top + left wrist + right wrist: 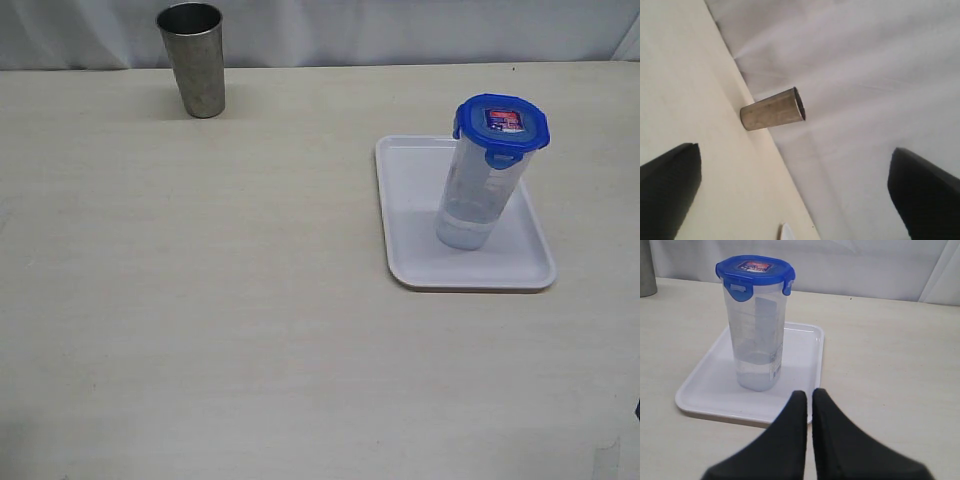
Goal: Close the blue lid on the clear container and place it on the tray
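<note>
The clear container point(474, 195) stands upright on the white tray point(415, 260), with the blue lid point(502, 126) seated on its top. The right wrist view shows the same container point(757, 335), lid point(755, 269) and tray point(705, 390) ahead of my right gripper point(809, 394), which is shut on nothing and held back from the tray's near corner. My left gripper point(790, 190) is open and empty, its two black fingers point(670, 185) wide apart, far from the container. Neither arm shows in the exterior view.
A grey steel cup point(193, 58) stands at the back left of the beige table, also seen from the left wrist as the cup point(774, 109). A white curtain hangs behind the table's far edge. A sliver of the tray's rim point(786, 232) shows in the left wrist view.
</note>
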You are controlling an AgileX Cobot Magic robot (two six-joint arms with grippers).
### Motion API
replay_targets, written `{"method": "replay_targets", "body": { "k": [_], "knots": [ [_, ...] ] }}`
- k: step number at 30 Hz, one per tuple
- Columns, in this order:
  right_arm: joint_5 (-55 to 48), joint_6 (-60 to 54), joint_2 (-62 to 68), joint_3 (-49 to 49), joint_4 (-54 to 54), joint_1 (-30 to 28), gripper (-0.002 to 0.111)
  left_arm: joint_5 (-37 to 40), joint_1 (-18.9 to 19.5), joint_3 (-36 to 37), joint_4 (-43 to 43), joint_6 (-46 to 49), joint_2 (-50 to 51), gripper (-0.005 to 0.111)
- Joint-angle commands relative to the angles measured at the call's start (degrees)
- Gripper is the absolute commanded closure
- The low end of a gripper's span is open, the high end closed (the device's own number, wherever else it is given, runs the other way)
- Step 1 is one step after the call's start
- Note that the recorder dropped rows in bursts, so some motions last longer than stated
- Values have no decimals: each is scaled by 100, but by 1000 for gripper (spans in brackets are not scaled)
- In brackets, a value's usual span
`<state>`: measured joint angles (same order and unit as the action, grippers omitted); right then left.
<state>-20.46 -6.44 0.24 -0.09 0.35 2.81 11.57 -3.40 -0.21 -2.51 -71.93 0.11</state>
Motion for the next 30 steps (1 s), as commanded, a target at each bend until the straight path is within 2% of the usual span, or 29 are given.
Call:
{"method": "replay_targets", "body": {
  "k": [1,6,9,25,27,30],
  "knots": [
    [68,-22,-24,9,19,-18,104,304,-34,21,-31,-13,-11,14],
    [68,-22,-24,9,19,-18,104,351,-34,21,-31,-13,-11,14],
    [68,-22,-24,9,19,-18,104,699,-34,21,-45,1,-11,14],
    [68,-22,-24,9,19,-18,104,658,-34,21,-45,33,-11,14],
    [68,-22,-24,9,19,-18,104,634,-34,21,-45,755,-11,14],
    [68,-22,-24,9,19,-18,104,578,-34,21,-45,3279,-11,14]
  ]
}}
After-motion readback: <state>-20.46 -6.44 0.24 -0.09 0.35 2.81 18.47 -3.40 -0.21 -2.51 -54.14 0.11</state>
